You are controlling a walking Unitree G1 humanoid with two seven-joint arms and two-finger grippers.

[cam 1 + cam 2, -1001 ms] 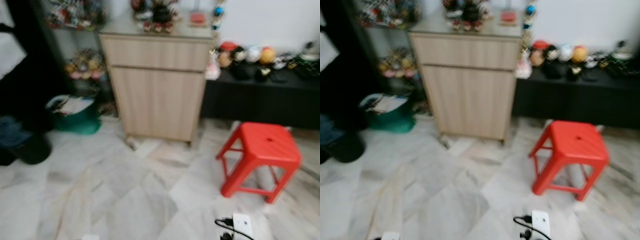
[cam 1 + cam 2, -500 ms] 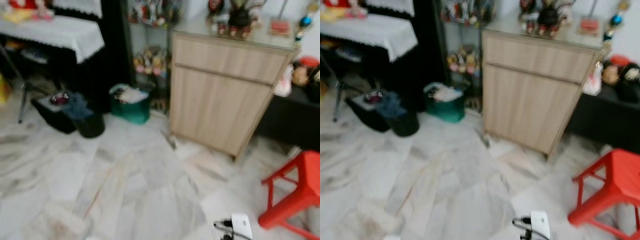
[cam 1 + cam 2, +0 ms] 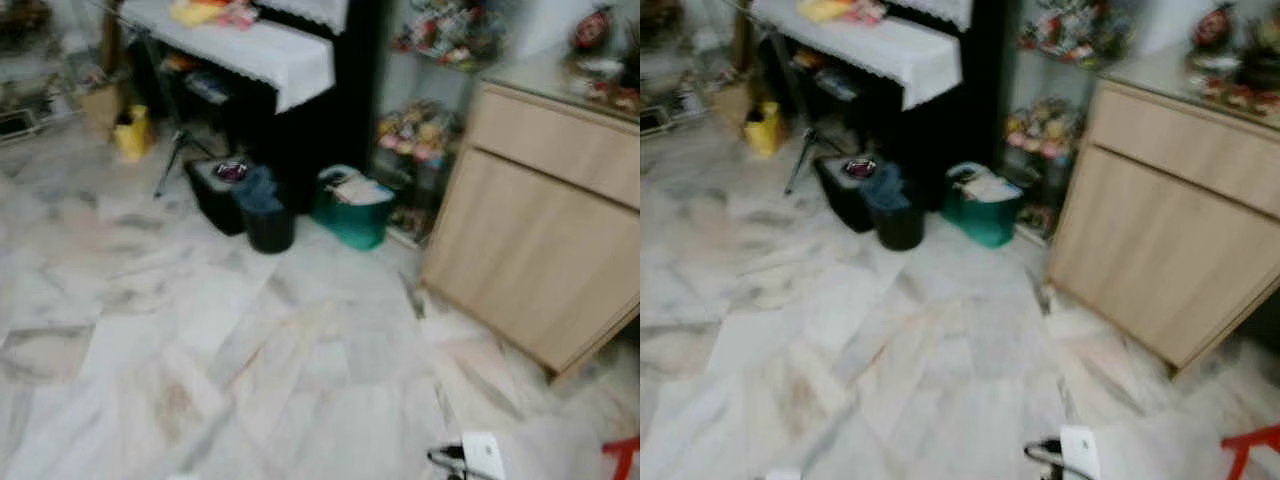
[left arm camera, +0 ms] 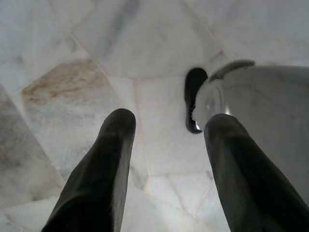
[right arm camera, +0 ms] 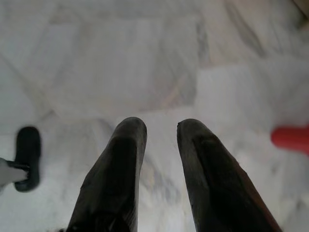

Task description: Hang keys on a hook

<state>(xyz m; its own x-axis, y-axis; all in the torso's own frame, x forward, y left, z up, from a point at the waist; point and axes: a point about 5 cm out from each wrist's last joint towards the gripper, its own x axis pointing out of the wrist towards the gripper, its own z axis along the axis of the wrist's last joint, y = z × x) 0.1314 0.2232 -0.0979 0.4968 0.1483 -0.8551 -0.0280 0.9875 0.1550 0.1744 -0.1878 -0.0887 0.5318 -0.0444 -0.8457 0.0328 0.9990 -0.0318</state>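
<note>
left eye view, blurred, looks down on a white marble floor (image 3: pixel 200 330) veined in grey. a light wooden cabinet (image 3: pixel 545 235) stands on the right, with small ornaments on its top. just left of it sits a teal basket (image 3: pixel 352 212) stuffed with papers, then a black bin (image 3: pixel 268 222) and a black box (image 3: pixel 218 190) beside it. behind them a table under a white lace-edged cloth (image 3: pixel 250 45) runs off to the upper left, and a yellow container (image 3: pixel 133 135) stands on the floor near a thin metal leg. a white part of my own body with a black cable shows at the lower edge.

left gripper (image 4: pixel 166 130) hangs over the floor, fingers set wide apart and holding nothing. right gripper (image 5: pixel 161 128) hangs likewise, fingers a little apart, empty, with a bit of a red stool (image 5: pixel 289 137) beyond. where the keys and hook are, i cannot tell.
</note>
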